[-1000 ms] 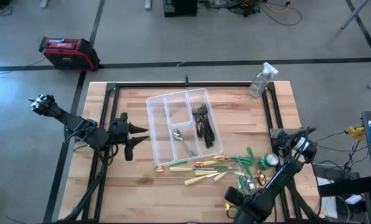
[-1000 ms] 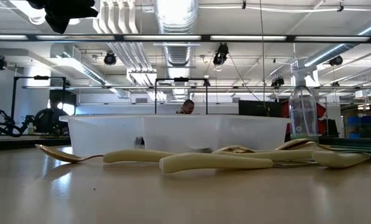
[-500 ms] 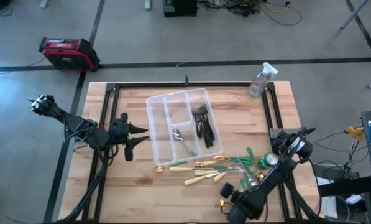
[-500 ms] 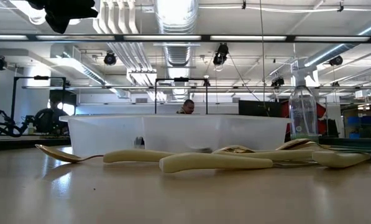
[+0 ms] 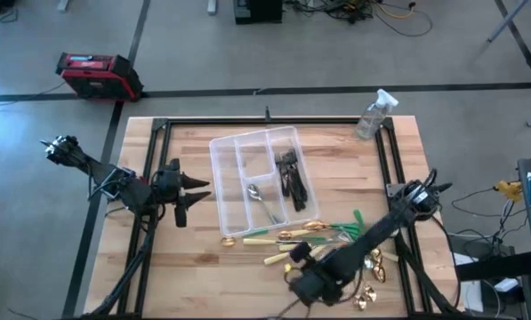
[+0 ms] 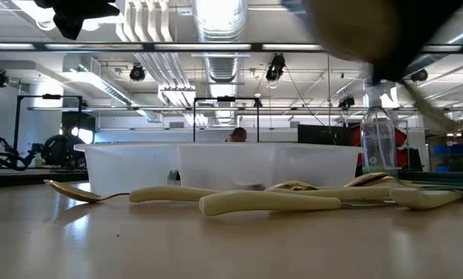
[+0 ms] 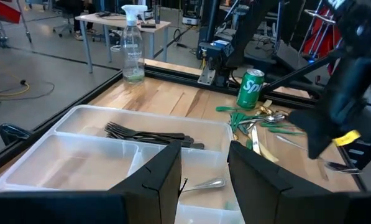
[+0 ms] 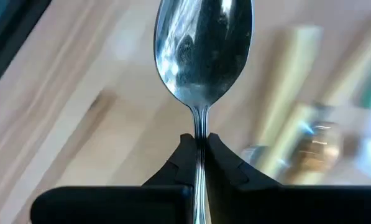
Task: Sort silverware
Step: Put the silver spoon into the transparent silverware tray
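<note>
The right pincer (image 8: 197, 155) is clamped on the thin neck of a shiny silver spoon (image 8: 202, 53), whose bowl points straight out ahead of the fingers, so the spoon's long axis runs in line with the pincer itself. In the high view that pincer (image 5: 302, 283) sits at the lower middle of the frame, over the wooden bench (image 5: 185, 267). The clear plastic divided tray (image 5: 232, 149) lies up and to the left of it, toward the frame's centre, with the loose heap of cream-handled knives (image 5: 283, 257), gold spoons and green-handled pieces (image 5: 358, 222) between the two. One silver spoon (image 5: 263, 203) already rests in the tray's middle slot and the dark forks (image 5: 290, 178) in the right-hand slot, so the carried spoon likely belongs beside that one.

The left pincer (image 5: 187, 190) waits at the tray's left side, fingers apart, nearer the tray but empty.

Compared with a second ago, the right arm has swung from the lower right corner leftward along the bench's near edge, and its fingers have come together on the spoon.
</note>
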Motion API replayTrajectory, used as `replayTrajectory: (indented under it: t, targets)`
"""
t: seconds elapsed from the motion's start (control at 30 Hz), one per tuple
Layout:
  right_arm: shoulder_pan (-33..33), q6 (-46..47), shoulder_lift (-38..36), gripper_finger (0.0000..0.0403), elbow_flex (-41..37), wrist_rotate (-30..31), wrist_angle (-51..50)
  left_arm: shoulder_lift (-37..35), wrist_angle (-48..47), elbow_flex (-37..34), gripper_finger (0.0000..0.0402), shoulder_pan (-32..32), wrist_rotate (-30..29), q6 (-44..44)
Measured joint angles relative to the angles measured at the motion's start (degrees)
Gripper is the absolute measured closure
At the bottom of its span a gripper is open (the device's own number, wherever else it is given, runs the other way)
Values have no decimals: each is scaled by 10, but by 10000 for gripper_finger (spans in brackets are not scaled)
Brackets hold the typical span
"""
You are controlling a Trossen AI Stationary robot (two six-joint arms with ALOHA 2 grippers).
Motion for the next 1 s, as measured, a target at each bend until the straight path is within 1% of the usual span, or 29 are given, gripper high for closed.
replayTrajectory:
  t: [0.07, 0.2, 0.27, 0.43, 0.5, 0.63, 0.73, 0.87, 1.0]
  targets:
    - [-37, 17, -4, 402, 31, 1, -5, 3, 2, 0, 283, 0, -20, 5]
    - [-120, 98, -6, 402, 87, 4, 6, 11, 1, 0, 283, 0, -23, -5]
    - [-163, 147, -6, 402, 103, 0, 37, 16, -1, 0, 283, -1, -22, -12]
    - [-250, 237, -6, 402, 131, 0, 88, 31, -7, 0, 283, -1, 8, -28]
    - [-279, 267, -2, 403, 133, -3, 90, 34, -8, 0, 283, -1, 8, -35]
    - [-322, 293, 22, 403, 132, -7, 89, 32, -9, 0, 283, -1, 7, -37]
    - [-343, 333, 50, 403, 132, -40, 88, 25, -20, 0, 283, -1, -4, -37]
    - [-351, 342, 86, 403, 131, -51, 75, 8, -51, -1, 283, -1, -15, -38]
    - [-357, 354, 112, 403, 131, -80, 75, -17, -66, -1, 283, -1, -24, -29]
